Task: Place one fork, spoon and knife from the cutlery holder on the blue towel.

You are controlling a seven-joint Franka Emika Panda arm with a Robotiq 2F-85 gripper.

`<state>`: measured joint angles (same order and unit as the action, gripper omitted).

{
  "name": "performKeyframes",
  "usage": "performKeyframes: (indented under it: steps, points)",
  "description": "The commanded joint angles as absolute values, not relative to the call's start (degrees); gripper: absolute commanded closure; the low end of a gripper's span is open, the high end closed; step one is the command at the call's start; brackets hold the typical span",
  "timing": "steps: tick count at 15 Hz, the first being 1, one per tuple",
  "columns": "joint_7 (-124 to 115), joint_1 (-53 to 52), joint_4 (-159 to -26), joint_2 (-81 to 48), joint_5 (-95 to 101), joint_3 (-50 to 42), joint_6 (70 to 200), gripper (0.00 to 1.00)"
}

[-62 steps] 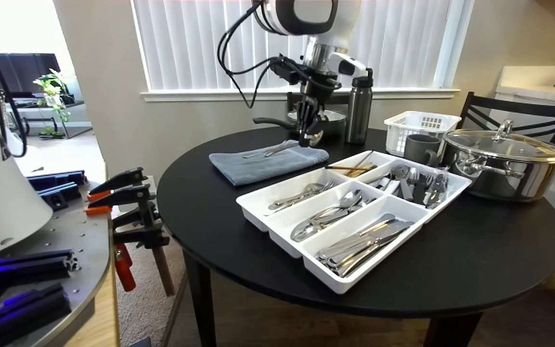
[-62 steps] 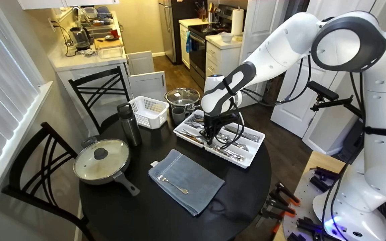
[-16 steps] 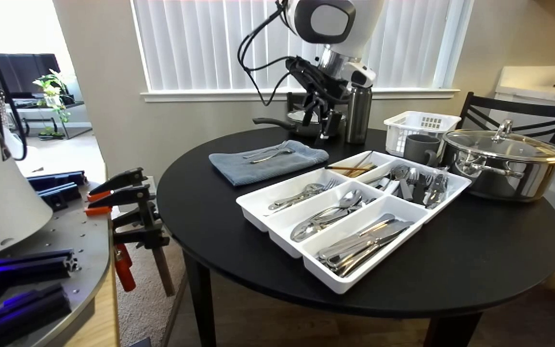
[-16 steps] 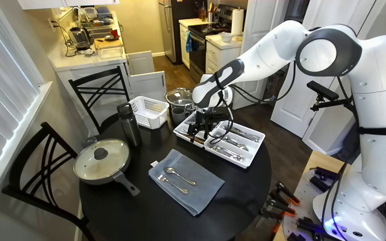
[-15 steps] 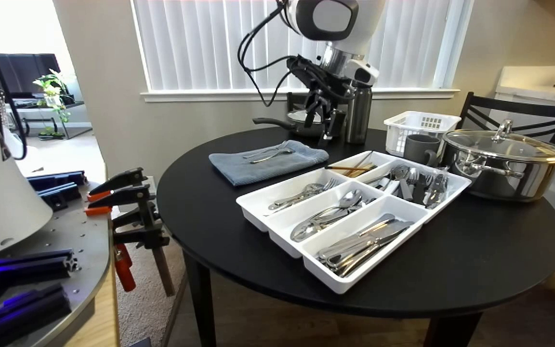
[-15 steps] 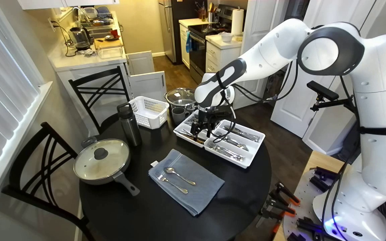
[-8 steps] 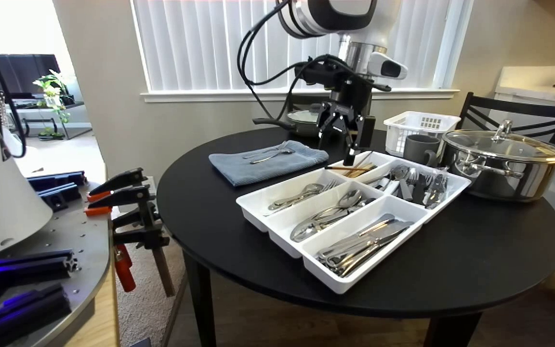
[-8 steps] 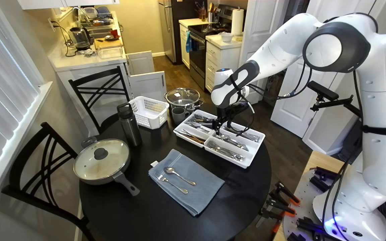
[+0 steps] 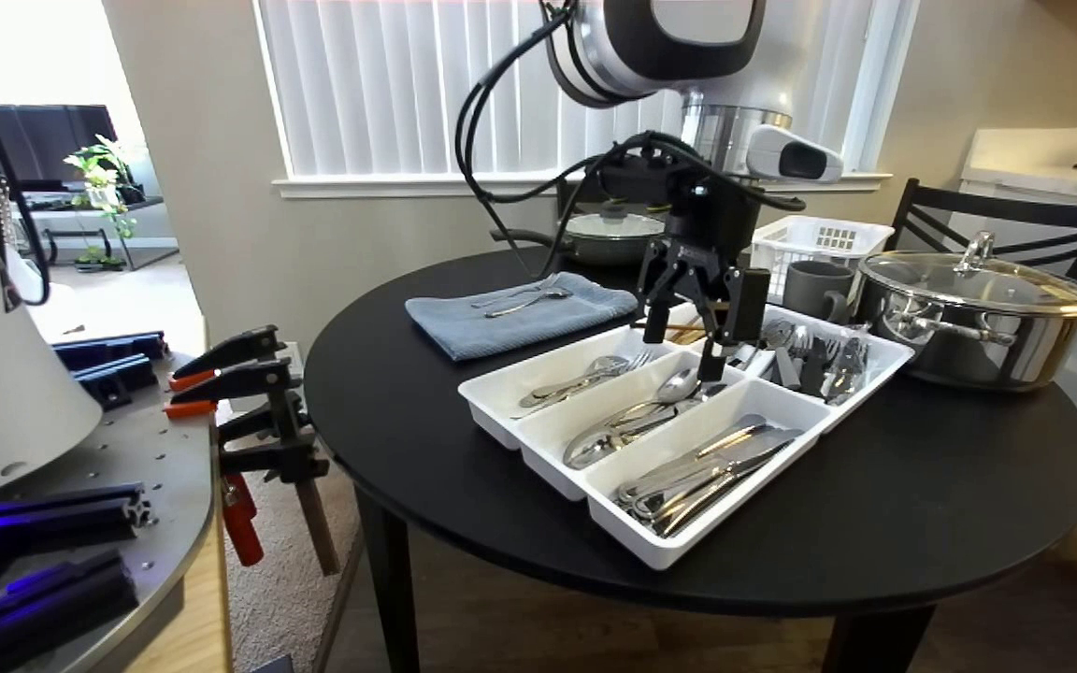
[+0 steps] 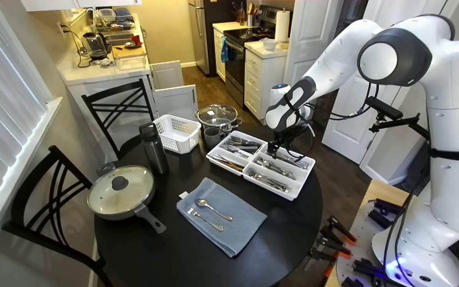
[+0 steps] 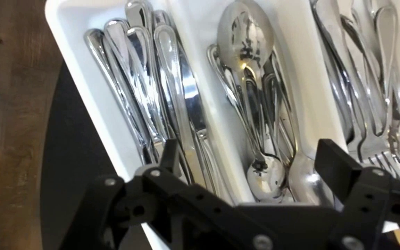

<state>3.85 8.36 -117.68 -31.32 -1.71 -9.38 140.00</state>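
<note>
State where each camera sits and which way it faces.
In an exterior view: beside the table, facing the window blinds; gripper and parts of the arm show.
In an exterior view: high up, facing down toward the stove; most of the arm shows.
Wrist view: by the gripper, facing down into the cutlery holder; fingers show.
Both exterior views share the blue towel.

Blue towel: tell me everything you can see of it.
The blue towel is a grey-blue, finely textured cloth, folded into a rough rectangle with layered edges. A stitched line runs near one edge, where a small white tag sticks out. It lies mostly flat on the black table, apart from the lidded pan and the cutlery holder. A fork and a spoon rest on it side by side.
</note>
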Motion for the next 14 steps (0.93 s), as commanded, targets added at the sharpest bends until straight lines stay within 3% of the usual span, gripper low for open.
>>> performKeyframes:
  steps: [1,14]
  points:
    - [1.55,8.99,-118.96,-31.74,-0.45,-9.93,142.53,0.0]
    - [-1.64,8.36,-118.52,-33.22,0.03,-10.92,144.6,0.0]
